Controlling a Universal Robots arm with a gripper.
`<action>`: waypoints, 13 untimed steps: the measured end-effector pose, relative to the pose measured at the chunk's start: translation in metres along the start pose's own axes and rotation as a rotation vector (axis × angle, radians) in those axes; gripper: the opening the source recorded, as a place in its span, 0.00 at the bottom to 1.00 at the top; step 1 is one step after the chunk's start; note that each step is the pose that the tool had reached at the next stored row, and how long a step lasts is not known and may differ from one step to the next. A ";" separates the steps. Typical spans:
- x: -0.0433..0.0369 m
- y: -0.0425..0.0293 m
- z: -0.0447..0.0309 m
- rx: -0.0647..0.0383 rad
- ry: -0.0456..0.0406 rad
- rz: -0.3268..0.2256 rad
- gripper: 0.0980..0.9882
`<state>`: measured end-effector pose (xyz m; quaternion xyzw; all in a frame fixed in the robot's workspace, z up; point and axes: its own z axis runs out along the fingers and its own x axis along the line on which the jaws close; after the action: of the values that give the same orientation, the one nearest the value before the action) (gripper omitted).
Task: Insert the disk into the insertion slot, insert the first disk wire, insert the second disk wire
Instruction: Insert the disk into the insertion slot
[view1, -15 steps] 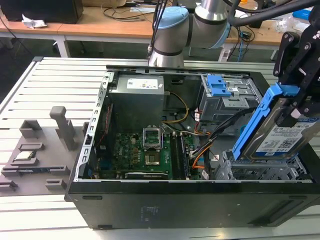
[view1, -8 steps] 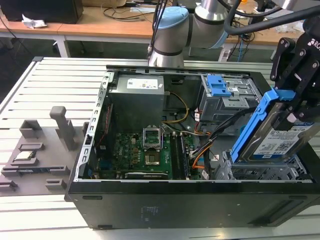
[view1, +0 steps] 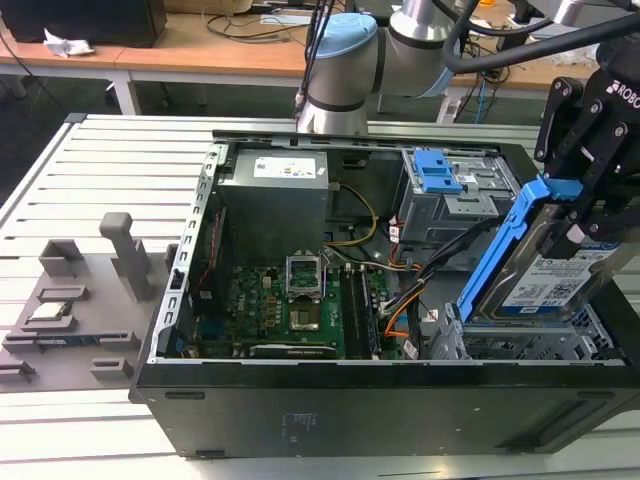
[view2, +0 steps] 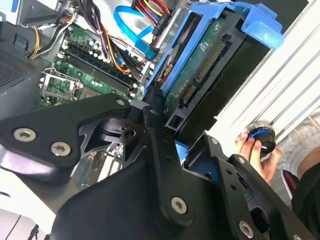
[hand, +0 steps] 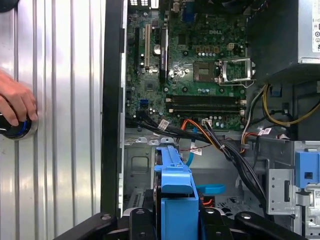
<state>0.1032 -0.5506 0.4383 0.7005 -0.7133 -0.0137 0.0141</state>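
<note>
My gripper (view1: 572, 205) is shut on the disk (view1: 545, 275), a silver drive with a white-and-blue label in a bright blue carrier. It holds the disk tilted on edge at the exterior view's right. The disk's lower end sits at the insertion slot (view1: 520, 345), a silver-grey perforated cage in the case's near right corner. In both wrist views the blue carrier (hand: 175, 195) (view2: 200, 75) runs out from between the black fingers (view2: 160, 140). The cage floor (hand: 137, 165) lies just beyond it. Loose black, orange and blue wires (view1: 420, 280) (hand: 215, 140) hang beside the cage.
The open black computer case (view1: 380, 400) holds a motherboard (view1: 290, 310), a power supply (view1: 290, 190) and a taller grey cage with blue latches (view1: 450, 190). A grey fixture (view1: 80, 300) lies on the slatted table at the exterior view's left. A person's hand (hand: 17, 112) rests on a round knob.
</note>
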 end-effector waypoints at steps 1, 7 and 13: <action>-0.0003 0.0000 0.0015 0.000 -0.0003 0.000 0.30; -0.0004 -0.0004 0.0148 0.000 -0.0002 0.000 0.30; -0.0004 -0.0007 0.0239 0.000 0.0000 0.000 0.30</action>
<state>0.1029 -0.5502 0.4143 0.7005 -0.7133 -0.0138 0.0141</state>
